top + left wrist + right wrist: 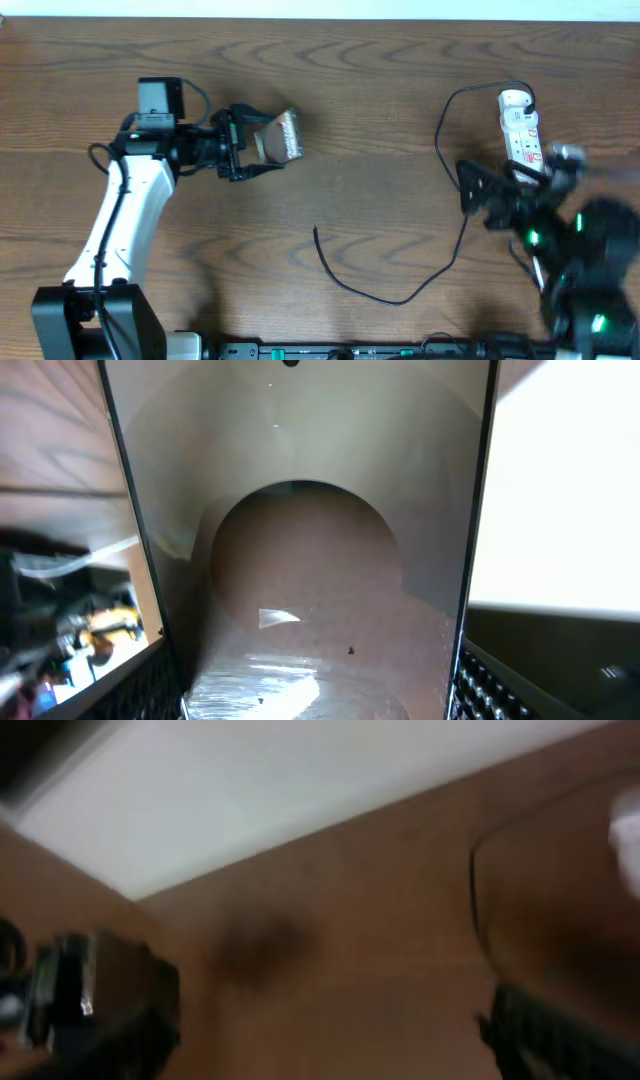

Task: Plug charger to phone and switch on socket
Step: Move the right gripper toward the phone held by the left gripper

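I count from my screens: one phone (280, 138), one charger (398, 302), one socket (522, 125), one table (380, 80). Two arms in view: left arm (120, 215), right arm (600, 245).

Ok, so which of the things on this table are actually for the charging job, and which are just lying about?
For the job: phone, in the left gripper; black charger cable; white socket strip.
Not for it: wooden table; dark rig bar along the near edge.
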Available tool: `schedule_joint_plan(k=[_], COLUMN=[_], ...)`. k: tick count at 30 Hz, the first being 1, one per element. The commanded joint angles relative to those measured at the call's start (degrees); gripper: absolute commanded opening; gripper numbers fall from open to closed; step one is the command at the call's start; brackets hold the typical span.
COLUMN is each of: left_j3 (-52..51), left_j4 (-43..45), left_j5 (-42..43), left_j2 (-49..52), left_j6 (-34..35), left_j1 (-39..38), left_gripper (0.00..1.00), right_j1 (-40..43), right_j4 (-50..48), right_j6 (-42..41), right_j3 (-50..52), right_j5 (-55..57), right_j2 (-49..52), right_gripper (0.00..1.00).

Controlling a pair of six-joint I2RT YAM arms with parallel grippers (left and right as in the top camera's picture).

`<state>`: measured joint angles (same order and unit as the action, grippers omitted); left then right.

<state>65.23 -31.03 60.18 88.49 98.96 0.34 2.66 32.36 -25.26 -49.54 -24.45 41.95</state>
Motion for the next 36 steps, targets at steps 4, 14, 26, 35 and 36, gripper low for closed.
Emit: schedule_joint_plan(k=[4, 14, 26, 35, 36], left_j3=[0.90, 0.90, 0.85, 0.83, 0.83], left_j4=[-3.82, -12.35, -16.48, -18.97, -19.54], left_j5=[-14.27, -25.29, -32.92, -40.59, -41.57], left_j2=[-1.27, -1.27, -1.27, -1.27, -1.27], left_j6=[-1.44, -2.93, -3.39, -4.00, -4.00], left_j1=[-5.62, -7.65, -7.67, -7.67, -7.67], left_gripper=[0.07, 0.07, 0.07, 0.07, 0.07], right_j1=[-0.52, -1.38, -5.31, -9.70, -10.56], right_j4=[23.74, 14.36, 13.60, 10.43, 10.01], right_j6=[2.82, 1.46, -2.99, -2.14, -1.38], right_j3=[-22.23, -23.54, -23.52, -23.52, -23.52], right_j5=[-3.58, -25.03, -29.27, -29.03, -29.03], right_j2=[29.29, 48.15, 58.10, 58.47, 58.47], right_gripper=[0.99, 0.99, 0.01, 0.99, 0.99])
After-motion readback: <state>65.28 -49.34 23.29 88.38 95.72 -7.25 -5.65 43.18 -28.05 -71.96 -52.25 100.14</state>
